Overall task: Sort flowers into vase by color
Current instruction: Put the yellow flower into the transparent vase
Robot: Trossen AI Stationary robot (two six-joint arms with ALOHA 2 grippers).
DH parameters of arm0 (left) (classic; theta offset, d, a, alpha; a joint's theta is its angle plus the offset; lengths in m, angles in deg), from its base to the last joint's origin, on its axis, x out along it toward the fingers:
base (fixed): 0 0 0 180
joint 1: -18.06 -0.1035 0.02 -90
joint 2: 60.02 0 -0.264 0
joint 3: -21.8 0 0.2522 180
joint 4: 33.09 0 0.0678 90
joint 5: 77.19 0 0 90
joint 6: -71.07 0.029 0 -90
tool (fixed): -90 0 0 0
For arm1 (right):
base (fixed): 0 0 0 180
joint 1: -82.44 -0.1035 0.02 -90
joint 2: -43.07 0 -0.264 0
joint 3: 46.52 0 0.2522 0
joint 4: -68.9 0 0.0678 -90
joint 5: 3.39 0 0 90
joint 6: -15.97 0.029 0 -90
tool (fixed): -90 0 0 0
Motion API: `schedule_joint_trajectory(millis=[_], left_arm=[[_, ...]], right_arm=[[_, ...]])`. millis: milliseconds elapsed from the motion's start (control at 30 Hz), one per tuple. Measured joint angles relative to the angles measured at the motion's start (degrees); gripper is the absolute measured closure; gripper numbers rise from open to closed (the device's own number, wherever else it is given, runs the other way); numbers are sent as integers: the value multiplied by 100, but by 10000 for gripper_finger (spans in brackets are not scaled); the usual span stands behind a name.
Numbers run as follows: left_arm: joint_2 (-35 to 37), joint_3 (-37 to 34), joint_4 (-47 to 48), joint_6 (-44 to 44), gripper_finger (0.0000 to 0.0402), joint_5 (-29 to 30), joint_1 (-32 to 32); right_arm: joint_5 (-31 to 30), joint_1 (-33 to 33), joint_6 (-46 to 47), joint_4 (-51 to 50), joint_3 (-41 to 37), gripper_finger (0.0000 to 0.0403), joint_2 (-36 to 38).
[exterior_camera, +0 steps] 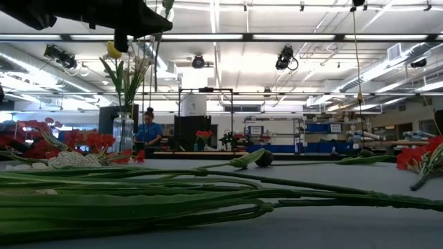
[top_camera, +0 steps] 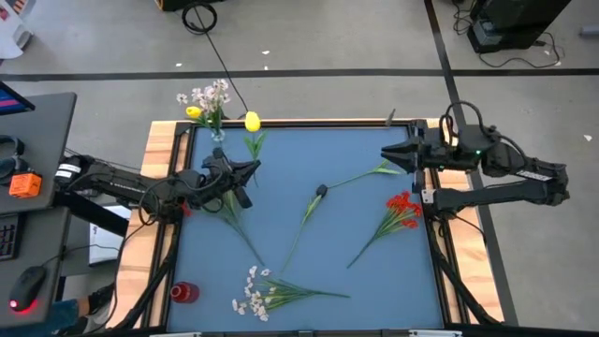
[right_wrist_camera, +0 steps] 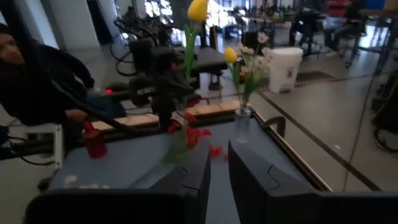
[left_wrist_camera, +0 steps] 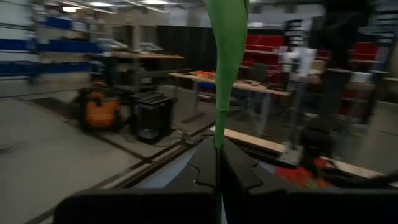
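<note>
Two arms reaching inward, left end effector (top_camera: 245, 174) clamped on yellow tulip (top_camera: 252, 122) stem, bud raised ahead of it near glass vase (top_camera: 217, 134), right end effector (top_camera: 387, 155) narrowly parted above the desk (top_camera: 374, 271), empty.

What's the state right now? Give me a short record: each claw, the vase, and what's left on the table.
left claw: shut on yellow tulip stem, lifted near the vase
right claw: at table's right edge, over a green stem's end; holding nothing visible
vase: far left corner, holds white sprig and a yellow bud
on table: dark bud stem centre, red flowers right, white flowers near edge
red vase: near left corner, empty
</note>
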Motion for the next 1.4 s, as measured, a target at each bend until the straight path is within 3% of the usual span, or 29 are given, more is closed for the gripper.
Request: schedule_joint_trajectory(millis=[167,300,500,867,1100,1400], left_arm=[[224,4,33,484,395,994,-4],[703,5,176,744,395,1022,-31],[1801,7,1516,752,395,989,-247],[3151,-108,1948,1547,398,267,-1370],[3606,-1197,543,999,398,-1096,-2804],[3641,-1821,-271,739,397,-1752,-3468]], right_arm=[[-730,2,94,-364,-3,337,-82],[-307,-14,-384,-326,-2,338,-50],[-345,-13,-621,-332,-2,346,10],[-618,-11,-569,-271,-2,344,-49],[-617,-11,-523,-279,-2,344,-58],[-616,-11,-521,-273,-2,344,-54]])
